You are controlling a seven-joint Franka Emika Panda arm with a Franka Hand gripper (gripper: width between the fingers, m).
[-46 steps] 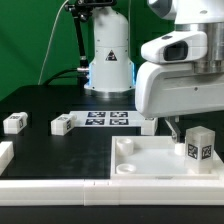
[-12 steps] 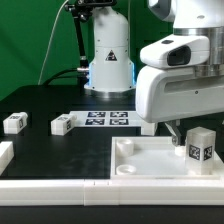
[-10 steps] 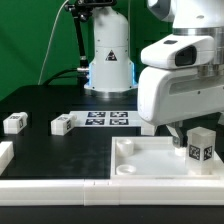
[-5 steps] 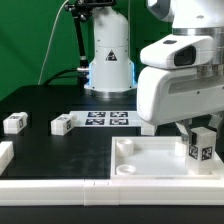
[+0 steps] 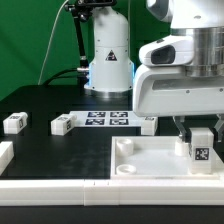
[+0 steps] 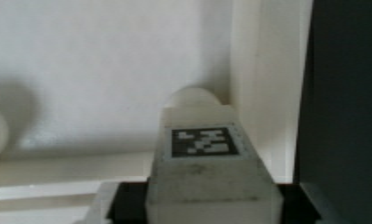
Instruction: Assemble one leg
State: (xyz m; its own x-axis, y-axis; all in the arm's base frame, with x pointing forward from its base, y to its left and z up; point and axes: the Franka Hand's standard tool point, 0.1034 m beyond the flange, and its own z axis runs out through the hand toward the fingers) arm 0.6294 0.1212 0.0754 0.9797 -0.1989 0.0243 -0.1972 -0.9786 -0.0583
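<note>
A white leg block (image 5: pixel 199 148) with a black-and-white tag stands upright in the large white square tray (image 5: pixel 140 168), at the exterior view's right. My gripper (image 5: pixel 198 130) is shut on this leg from above; its dark fingers flank the block. In the wrist view the leg (image 6: pixel 208 150) fills the middle, with dark fingertips (image 6: pixel 126 200) at both sides. Its far end sits at a round corner socket (image 6: pixel 197 97) of the tray. Two more legs (image 5: pixel 14 122) (image 5: pixel 63 124) lie on the black table at the exterior view's left.
The marker board (image 5: pixel 108 118) lies on the table behind the tray. Another white part (image 5: pixel 145 123) lies beside it. A white piece (image 5: pixel 4 153) sits at the left edge. The robot base (image 5: pixel 108 55) stands at the back.
The leg has stayed in the same place in the tray. The gripper closed on it.
</note>
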